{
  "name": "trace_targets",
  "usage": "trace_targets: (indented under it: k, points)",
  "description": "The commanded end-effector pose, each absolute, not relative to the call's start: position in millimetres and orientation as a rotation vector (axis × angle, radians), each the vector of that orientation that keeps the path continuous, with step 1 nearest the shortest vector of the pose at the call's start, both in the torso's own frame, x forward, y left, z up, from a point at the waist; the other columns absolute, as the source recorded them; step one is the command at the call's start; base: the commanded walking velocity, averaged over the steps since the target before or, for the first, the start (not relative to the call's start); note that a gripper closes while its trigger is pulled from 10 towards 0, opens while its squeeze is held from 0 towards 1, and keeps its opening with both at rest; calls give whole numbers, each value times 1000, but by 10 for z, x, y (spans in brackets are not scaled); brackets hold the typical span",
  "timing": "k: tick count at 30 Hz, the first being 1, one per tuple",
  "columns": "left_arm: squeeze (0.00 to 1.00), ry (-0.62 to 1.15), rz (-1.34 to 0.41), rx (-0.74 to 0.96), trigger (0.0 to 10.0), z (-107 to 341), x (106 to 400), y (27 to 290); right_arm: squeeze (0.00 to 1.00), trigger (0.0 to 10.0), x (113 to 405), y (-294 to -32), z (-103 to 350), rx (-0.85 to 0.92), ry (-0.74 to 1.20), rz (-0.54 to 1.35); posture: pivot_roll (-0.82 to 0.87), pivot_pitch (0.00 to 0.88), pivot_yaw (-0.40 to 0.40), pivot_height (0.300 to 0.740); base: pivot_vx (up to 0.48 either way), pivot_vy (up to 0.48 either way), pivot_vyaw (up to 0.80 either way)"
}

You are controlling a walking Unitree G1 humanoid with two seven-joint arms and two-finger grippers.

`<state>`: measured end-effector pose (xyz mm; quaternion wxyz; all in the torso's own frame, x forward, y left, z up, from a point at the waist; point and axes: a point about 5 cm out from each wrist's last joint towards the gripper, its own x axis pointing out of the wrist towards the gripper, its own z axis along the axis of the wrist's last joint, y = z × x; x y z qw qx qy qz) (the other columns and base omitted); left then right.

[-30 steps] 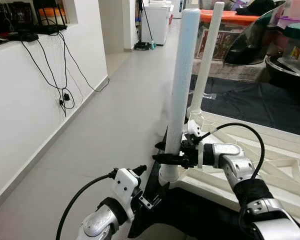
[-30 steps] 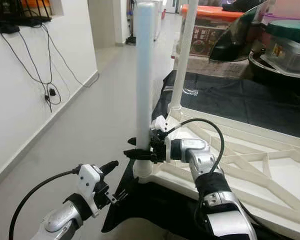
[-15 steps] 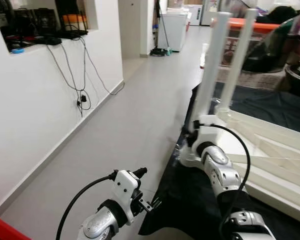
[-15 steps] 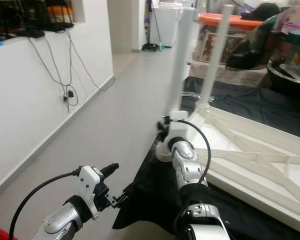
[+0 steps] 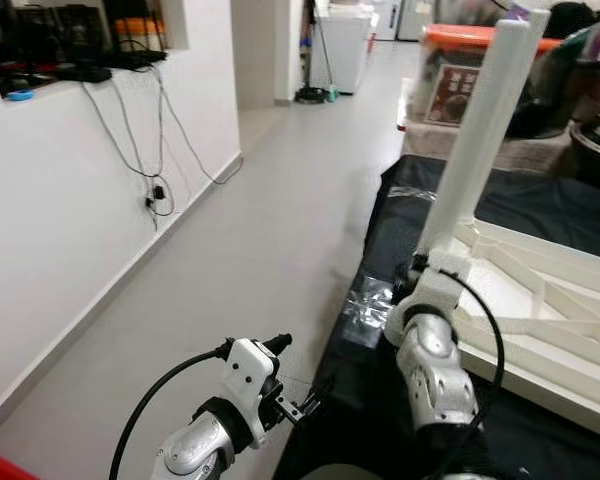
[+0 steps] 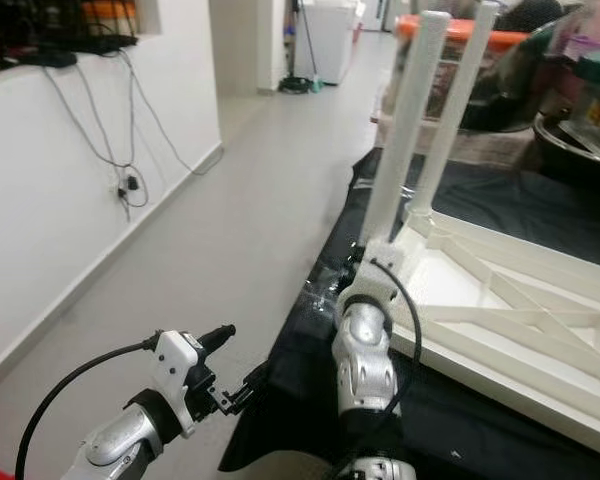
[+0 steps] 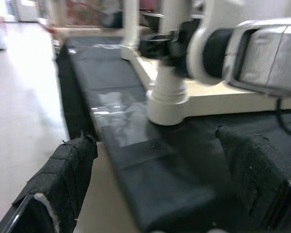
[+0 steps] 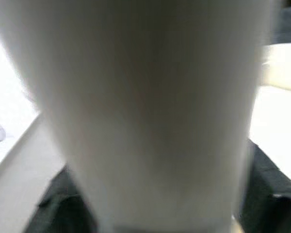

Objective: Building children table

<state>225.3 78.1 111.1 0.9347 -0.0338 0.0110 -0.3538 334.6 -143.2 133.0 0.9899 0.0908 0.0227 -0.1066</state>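
The white children's table (image 5: 540, 290) lies upside down on a black cloth (image 5: 380, 370), with two round legs standing up from it. My right gripper (image 7: 153, 46) is shut on the near leg (image 5: 480, 130) just above its base socket (image 7: 167, 104). In the eye views its silver wrist (image 5: 430, 360) hides the fingers. Seen from the right wrist, that leg (image 8: 150, 111) is very close. The far leg (image 6: 455, 110) stands behind it. My left gripper (image 7: 160, 194) hangs open and low, left of the cloth's edge, holding nothing.
A white wall (image 5: 70, 220) with dangling cables runs along the left, beside grey floor (image 5: 250, 230). Crinkled clear plastic (image 5: 365, 300) lies on the cloth by the leg's base. A bin with an orange lid (image 5: 460, 55) and dark bowls stand behind the table.
The whole view has swung. My right arm, still at the near leg's base, has come round from the leg's right to directly in front of it. The left gripper keeps its place.
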Motion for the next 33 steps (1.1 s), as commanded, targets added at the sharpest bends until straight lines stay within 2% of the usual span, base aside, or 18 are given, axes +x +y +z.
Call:
trace_targets:
  k: [1,2,3,8,11,13,14,15,16,17,18,20,22,23,25,29,32,33]
  points:
    - [0,40,-717,-73,10000,1089,2253,775,1000,10000,3363,-1314,1396,213,-2,-155,40,0,-34,740,0,0,0]
    - [0,39,-716,-74,10000,1090,2254,774,1000,10000,3369,-1318,1410,215,-7,-154,40,0,-34,740,0,0,0]
    - [0,39,-715,-76,10000,1089,2254,775,0,10000,3386,-1315,1434,216,-30,-113,27,0,-28,740,0,0,0]
    - [0,38,-716,-77,10000,1089,2255,774,0,10000,3405,-1327,1481,243,-60,-12,25,0,-26,740,0,0,0]
    - [0,37,-718,-78,10000,1091,2261,768,0,10000,3453,-1319,1483,255,-35,247,22,0,-24,740,0,0,0]
    - [0,37,-718,-78,10000,1091,2261,768,0,10000,3453,-1319,1483,255,-35,247,22,0,-24,740,0,0,0]
    - [0,37,-717,-78,10000,1092,2265,766,0,10000,3474,-1335,1489,268,-5,394,23,0,-25,740,0,0,0]
    - [0,37,-717,-78,10000,1092,2265,766,0,10000,3474,-1335,1489,268,-5,394,23,0,-25,740,0,0,0]
    - [0,36,-717,-78,10000,1094,2269,765,0,10000,3485,-1361,1517,288,21,550,27,0,-22,740,0,0,0]
    - [0,36,-717,-78,10000,1094,2269,765,0,10000,3485,-1361,1517,288,21,550,27,0,-22,740,0,0,0]
    - [0,37,-717,-79,10000,1093,2270,769,0,10000,3488,-1385,1583,299,47,728,37,0,-18,740,0,0,0]
    - [0,37,-717,-79,10000,1093,2270,769,0,10000,3488,-1385,1583,299,47,728,37,0,-18,740,0,0,0]
    - [0,38,-718,-79,10000,1091,2272,772,0,10000,3484,-1401,1630,308,64,848,44,0,-20,740,0,0,0]
    - [0,38,-719,-70,10000,1091,2275,776,0,10000,3459,-1389,1649,259,93,993,63,0,-25,740,0,0,0]
    - [0,38,-719,-70,10000,1091,2275,776,0,10000,3459,-1389,1649,259,93,993,63,0,-25,740,0,0,0]
    - [0,34,-703,-58,10000,1086,2271,794,0,10000,3377,-1287,1600,113,208,1280,77,0,-33,740,0,0,0]
    - [0,34,-701,-60,10000,1085,2268,796,0,10000,3356,-1258,1575,78,236,1331,74,0,-32,740,0,0,0]
    - [0,35,-701,-62,10000,1085,2267,797,0,9137,3334,-1239,1537,44,262,1364,75,0,-32,740,0,0,0]
